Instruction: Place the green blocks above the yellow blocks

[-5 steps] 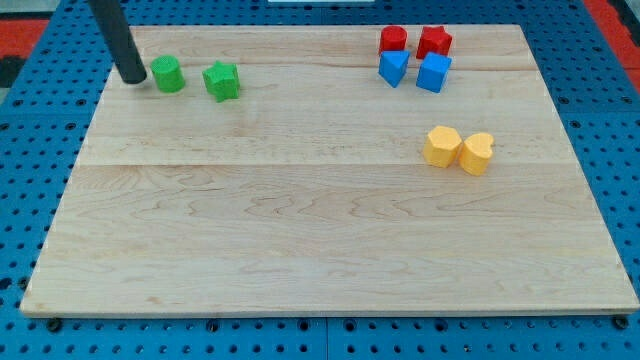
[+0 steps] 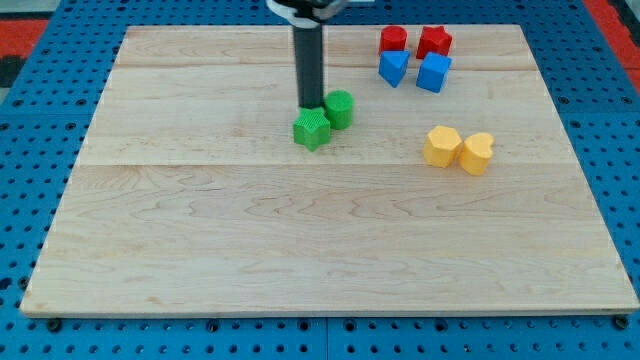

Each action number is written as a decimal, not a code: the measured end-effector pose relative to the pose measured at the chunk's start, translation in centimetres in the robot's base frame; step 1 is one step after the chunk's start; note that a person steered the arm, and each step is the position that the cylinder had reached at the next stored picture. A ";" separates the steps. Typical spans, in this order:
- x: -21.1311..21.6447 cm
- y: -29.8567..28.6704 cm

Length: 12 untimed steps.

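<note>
My tip [image 2: 311, 105] stands near the board's middle top, touching the upper left of two green blocks. The green star block [image 2: 311, 129] lies just below the tip. The green round block [image 2: 339, 108] lies just to the tip's right, touching the star. Two yellow blocks sit at the view's right: a hexagonal one [image 2: 441, 146] and a rounded one [image 2: 477, 153], side by side. The green blocks are to the left of the yellow ones and slightly higher in the view.
Two red blocks [image 2: 393, 40] [image 2: 433, 41] and two blue blocks [image 2: 393, 67] [image 2: 433, 72] cluster at the view's top right. The wooden board [image 2: 300, 250] lies on a blue perforated table.
My tip moved from the top left to the middle top. Both green blocks moved right and down with it; the round one is now right of the star.
</note>
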State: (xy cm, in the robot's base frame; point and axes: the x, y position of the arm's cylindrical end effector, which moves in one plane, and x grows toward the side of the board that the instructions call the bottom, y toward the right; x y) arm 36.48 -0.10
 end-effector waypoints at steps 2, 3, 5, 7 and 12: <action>0.5 4.1; -0.7 4.8; -0.5 10.5; -0.8 16.3; -4.5 -9.9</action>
State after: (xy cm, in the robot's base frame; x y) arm 31.93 -10.02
